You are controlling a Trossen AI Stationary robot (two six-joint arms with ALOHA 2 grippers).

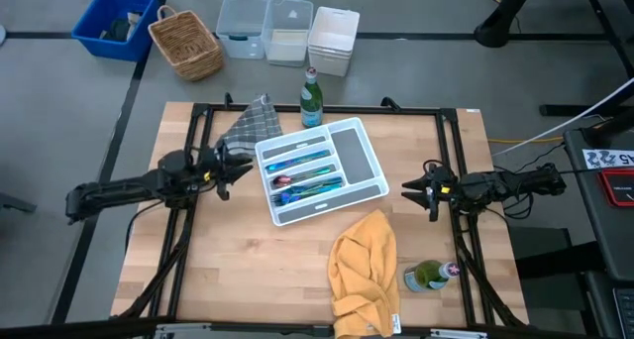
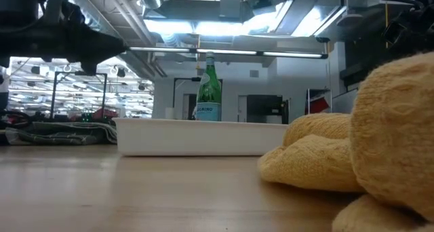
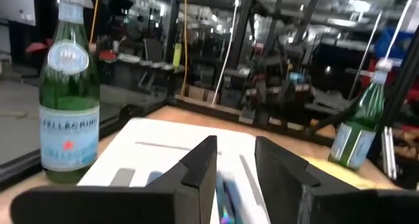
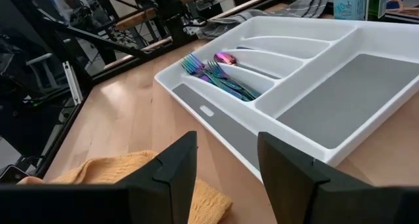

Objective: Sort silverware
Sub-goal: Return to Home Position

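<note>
Both end effectors are released and carry nothing: the left end effector shows a clear gap between its dark fingers in its own wrist view, and so does the right end effector in its own. The silverware, blue-teal and iridescent pieces, lies in the narrow compartments of the white divided tray at the middle of the tabletop, and we see no piece loose on the wood. We judge the sorting done and the step in hand to be bringing both arms back to rest. To do it well, we would draw each arm straight back along its own line, away from the tray. We would keep the fingers above the rim so nothing nudges it. The left arm is held well above the table and stretched from the left edge, its end effector just beside the tray's left end and near the grey checked cloth. The right arm reaches in level from the right edge, its end effector near the tray's right end but apart from it. The yellow cloth and an upright green bottle lie near it, so we would avoid dipping on that side. The other upright green bottle stands behind the tray, out of both paths.
</note>
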